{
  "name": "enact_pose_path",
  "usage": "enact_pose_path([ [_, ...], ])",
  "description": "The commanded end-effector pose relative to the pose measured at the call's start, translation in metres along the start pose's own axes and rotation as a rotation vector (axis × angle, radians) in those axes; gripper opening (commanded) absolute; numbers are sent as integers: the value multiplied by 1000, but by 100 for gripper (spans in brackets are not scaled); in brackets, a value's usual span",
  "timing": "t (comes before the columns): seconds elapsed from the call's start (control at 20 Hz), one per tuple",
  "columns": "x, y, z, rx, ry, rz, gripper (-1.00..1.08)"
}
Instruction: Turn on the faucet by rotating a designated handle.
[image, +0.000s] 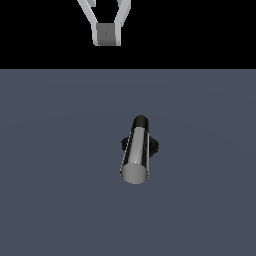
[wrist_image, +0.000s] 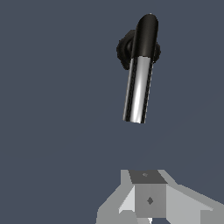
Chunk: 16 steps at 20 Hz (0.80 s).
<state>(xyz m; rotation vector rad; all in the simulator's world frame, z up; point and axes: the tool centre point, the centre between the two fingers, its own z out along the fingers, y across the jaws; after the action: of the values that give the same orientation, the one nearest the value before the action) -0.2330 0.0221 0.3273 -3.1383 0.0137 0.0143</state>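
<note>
While the tool (image: 107, 37) hangs at the upper edge of the exterior view, well apart from the faucet (image: 138, 149), its two white fingers (image: 116, 31) converge on a small grey block at their tips, so they appear drawn together with nothing from the scene between them; whether a slight gap remains cannot be told. The faucet stands alone near the middle of the blue-grey desk (image: 50, 200), slightly toward the exterior view's right. Its handle (image: 136, 155), a shiny metallic cylinder with a flat end, points toward the camera and joins a black elbow at its far end; the black round base shows only as dark bulges on either side of the bar, being mostly hidden beneath it. In the wrist view the handle (wrist_image: 138, 89) and the faucet (wrist_image: 139, 50) lie ahead of the tool (wrist_image: 148, 201), with open surface between them and no object obstructing. The arm above the tool is cut off by the frame, and the background beyond the desk is plain black.
</note>
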Motion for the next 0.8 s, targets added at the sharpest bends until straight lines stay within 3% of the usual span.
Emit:
enact_pose_path([
  [0.0, 2, -1, 20, 0, 1, 4, -100],
  [0.75, 19, -9, 126, -1, 6, 25, -100],
])
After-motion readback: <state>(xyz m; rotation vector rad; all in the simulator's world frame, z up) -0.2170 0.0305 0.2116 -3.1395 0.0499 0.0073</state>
